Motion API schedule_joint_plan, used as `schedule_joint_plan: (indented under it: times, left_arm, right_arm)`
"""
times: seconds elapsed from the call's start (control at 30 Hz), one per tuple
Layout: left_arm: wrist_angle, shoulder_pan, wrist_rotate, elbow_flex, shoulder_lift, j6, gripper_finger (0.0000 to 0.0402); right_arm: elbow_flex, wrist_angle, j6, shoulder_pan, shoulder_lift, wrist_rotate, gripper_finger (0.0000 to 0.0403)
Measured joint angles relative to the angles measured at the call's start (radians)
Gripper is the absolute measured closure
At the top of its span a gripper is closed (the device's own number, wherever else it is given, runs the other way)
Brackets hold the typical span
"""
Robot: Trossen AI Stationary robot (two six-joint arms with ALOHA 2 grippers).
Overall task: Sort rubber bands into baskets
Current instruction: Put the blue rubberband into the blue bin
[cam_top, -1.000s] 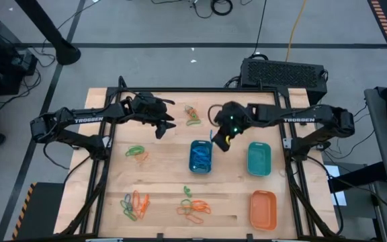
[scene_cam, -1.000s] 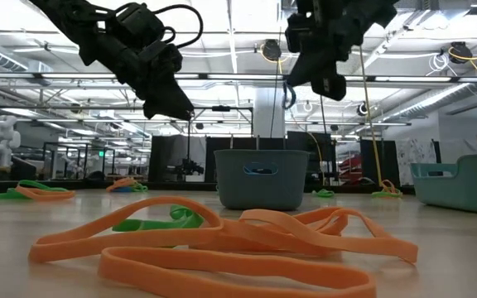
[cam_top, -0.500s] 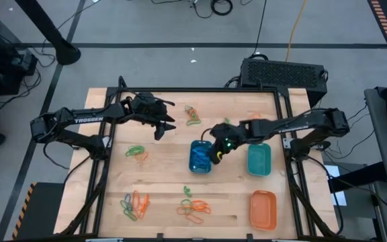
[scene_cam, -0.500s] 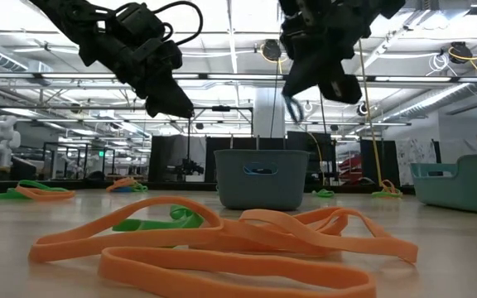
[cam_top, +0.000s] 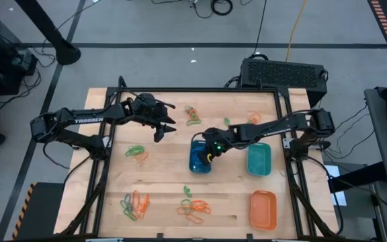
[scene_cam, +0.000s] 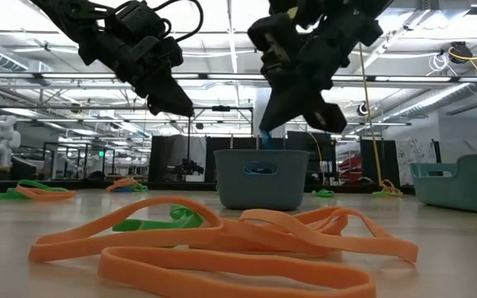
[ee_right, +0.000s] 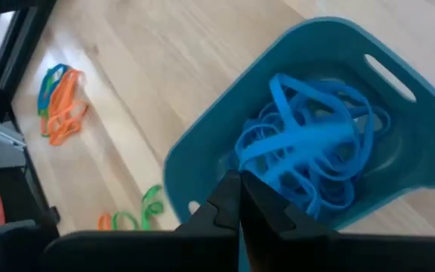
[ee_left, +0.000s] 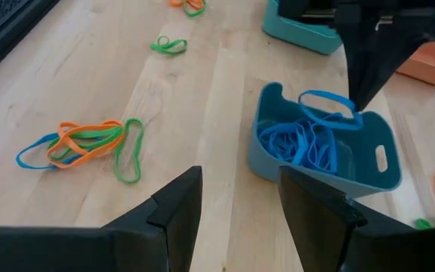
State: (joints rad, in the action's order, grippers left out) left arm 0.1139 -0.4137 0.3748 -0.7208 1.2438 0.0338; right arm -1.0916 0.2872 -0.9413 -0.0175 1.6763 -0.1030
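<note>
right gripper (cam_top: 209, 156) poised over the blue basket (cam_top: 200, 157), jaws pinched on a blue rubber band (ee_left: 327, 101) above the blue bands already inside. left gripper (cam_top: 161, 132) waits, jaws apart, empty. loose bands (cam_top: 193, 208) lie near the table's front edge.

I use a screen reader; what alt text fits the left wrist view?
The right gripper, shut on a blue rubber band, hangs over the blue basket full of blue bands; loose bands lie on the wooden table.
</note>
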Motion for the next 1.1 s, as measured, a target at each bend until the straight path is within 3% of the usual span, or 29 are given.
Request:
schedule_joint_plan:
  times: [0.37,0.83,1.1]
  left_arm:
    - [0.0,0.0,-0.012,0.0,0.0,-0.001,0.022]
    - [-0.001,0.0,-0.017,0.0,0.0,-0.028,0.022]
    - [-0.001,0.0,-0.017,0.0,0.0,-0.027,0.022]
  right_arm:
    - [0.0,0.008,0.085,0.032,0.008,-0.006,0.0399]
    - [0.0,0.01,0.157,0.048,0.008,-0.034,0.0332]
    - [-0.046,0.053,0.215,0.116,-0.001,-0.136,0.0328]
